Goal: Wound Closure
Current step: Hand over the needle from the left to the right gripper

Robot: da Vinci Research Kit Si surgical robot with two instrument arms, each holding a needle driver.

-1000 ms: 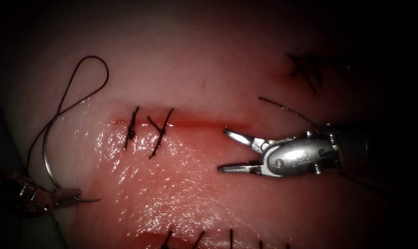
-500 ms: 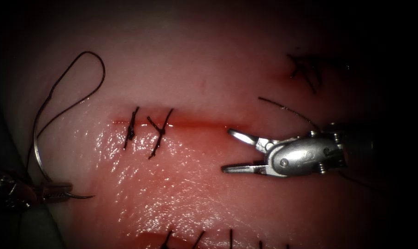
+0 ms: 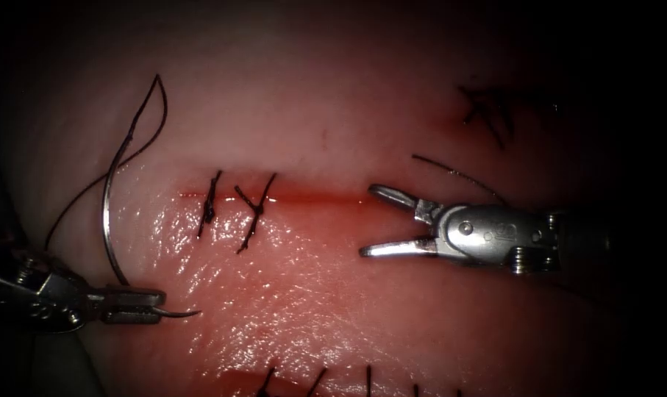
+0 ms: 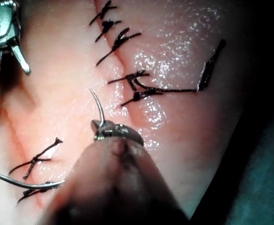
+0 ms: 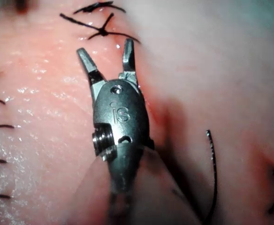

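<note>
Two needle drivers over the tissue (image 3: 333, 323): left tool (image 3: 138, 300), now further right than a second ago, grips the curved needle (image 3: 106, 220) near its point, clear of the tissue.
Right tool (image 3: 377, 220) hangs open and empty at the cut's (image 3: 311, 197) right end, its body stamped "iS"; thread (image 3: 138, 125) trails upward.

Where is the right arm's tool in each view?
Endoscope: right tool, jaws open, empty, at the cut's right end.
Left wrist: right tool beyond the left tool, which grips the needle near its point, not in the tissue.
Right wrist: right tool just short of the crossed stitch.
Shared landmark: that crossed stitch.
</note>
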